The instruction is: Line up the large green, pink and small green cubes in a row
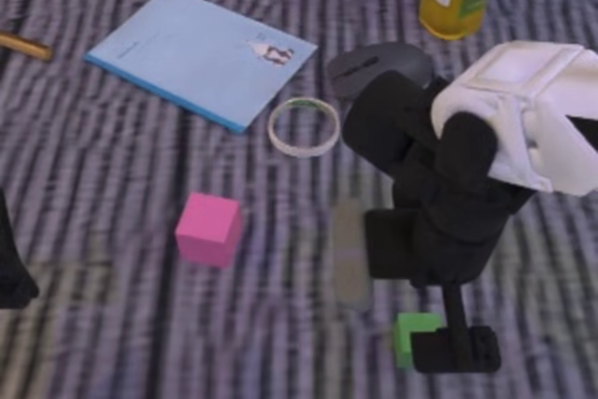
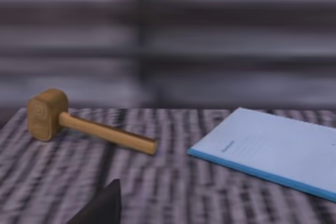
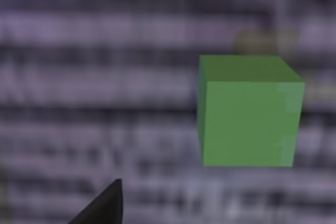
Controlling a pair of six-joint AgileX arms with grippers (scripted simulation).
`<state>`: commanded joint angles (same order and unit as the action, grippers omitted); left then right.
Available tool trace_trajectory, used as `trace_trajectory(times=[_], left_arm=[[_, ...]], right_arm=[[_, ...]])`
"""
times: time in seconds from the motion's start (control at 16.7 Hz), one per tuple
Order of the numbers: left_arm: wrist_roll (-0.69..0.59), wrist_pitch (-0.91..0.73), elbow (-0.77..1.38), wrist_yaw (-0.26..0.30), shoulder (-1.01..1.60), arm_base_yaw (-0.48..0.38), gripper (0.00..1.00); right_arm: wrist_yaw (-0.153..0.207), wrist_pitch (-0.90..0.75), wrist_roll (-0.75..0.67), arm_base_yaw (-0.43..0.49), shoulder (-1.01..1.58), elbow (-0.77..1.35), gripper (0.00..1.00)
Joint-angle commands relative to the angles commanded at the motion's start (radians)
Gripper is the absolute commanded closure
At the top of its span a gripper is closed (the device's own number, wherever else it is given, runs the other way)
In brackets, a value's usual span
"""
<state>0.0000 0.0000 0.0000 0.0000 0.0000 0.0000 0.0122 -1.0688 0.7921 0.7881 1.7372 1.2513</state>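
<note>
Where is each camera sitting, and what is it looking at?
Top view: above the table, looking down at the pink cube, the notebook and my right arm's tool beside a green cube.
Left wrist view: low on my left arm, facing a wooden mallet; shares the notebook.
Right wrist view: close on the green cube, shared with top.
</note>
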Motion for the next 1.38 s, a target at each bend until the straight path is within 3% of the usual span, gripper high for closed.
trace_trajectory(times=[0.24, 0.48, 0.96, 1.38], left_arm=[[-0.006, -0.018, 0.030, -0.001, 0.031, -0.008, 0.00], [-0.035, -0.131, 0.202, -0.004, 0.220, -0.059, 0.00], [-0.124, -0.578, 0.771, 0.003, 0.984, -0.245, 0.00], [-0.201, -0.962, 1.273, 0.008, 1.670, -0.406, 0.00]], right_arm=[[0.005, 0.026, -0.010, -0.018, -0.025, -0.024, 0.00], [0.023, 0.148, -0.074, -0.104, -0.199, -0.140, 0.00], [0.052, 0.562, -0.374, -0.427, -0.912, -0.634, 0.00], [0.027, 0.894, -0.652, -0.674, -1.481, -1.070, 0.00]])
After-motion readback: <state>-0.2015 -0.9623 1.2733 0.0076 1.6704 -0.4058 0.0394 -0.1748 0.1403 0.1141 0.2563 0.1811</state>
